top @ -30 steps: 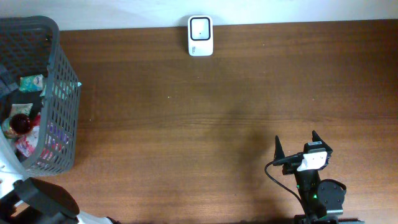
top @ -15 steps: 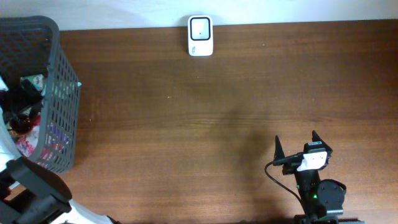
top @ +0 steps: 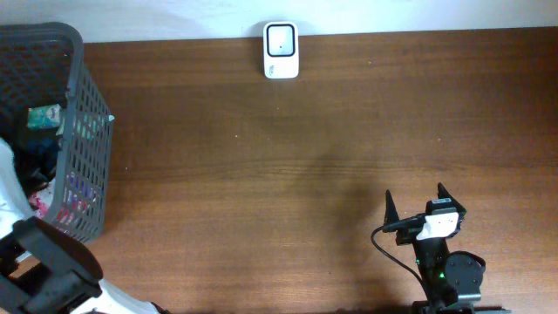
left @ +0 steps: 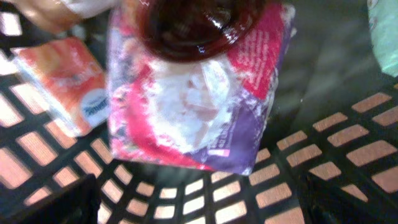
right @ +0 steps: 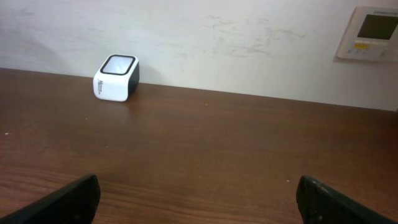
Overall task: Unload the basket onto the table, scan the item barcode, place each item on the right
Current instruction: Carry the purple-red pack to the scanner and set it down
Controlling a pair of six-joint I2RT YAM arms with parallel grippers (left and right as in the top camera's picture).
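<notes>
Overhead
- Table: brown wood, with a pale wall along the far edge.
- Basket: grey mesh, at the far left end of the table.
- Scanner: white with a dark window, at the middle of the far edge. It is well apart from the basket and both arms.
- Left arm: in the near-left corner, reaching over the basket's near rim. Its fingers cannot be made out from up here.
- Right gripper: near right, over bare table. Fingers spread, nothing between them.

Left wrist
- Left gripper: inside the basket. The two dark, blurred tips sit at the near corners of the view, spread wide and holding nothing.
- Pink-and-purple packet: lies on the mesh floor at centre view, just beyond the tips and untouched.
- Dark red round thing: glossy, resting over the packet's far end. What it is cannot be told.
- Orange-and-white packet: just left of the pink one.
- Green item: far right, cut off by the edge.
- Barcode: too blurred to find.

Right wrist
- Fingertips: dark, at the near corners of the view, wide apart, with bare table between them.
- Scanner: far left, against the wall, window tilted upward.
- Wall panel: beige, far right, on the wall.
</notes>
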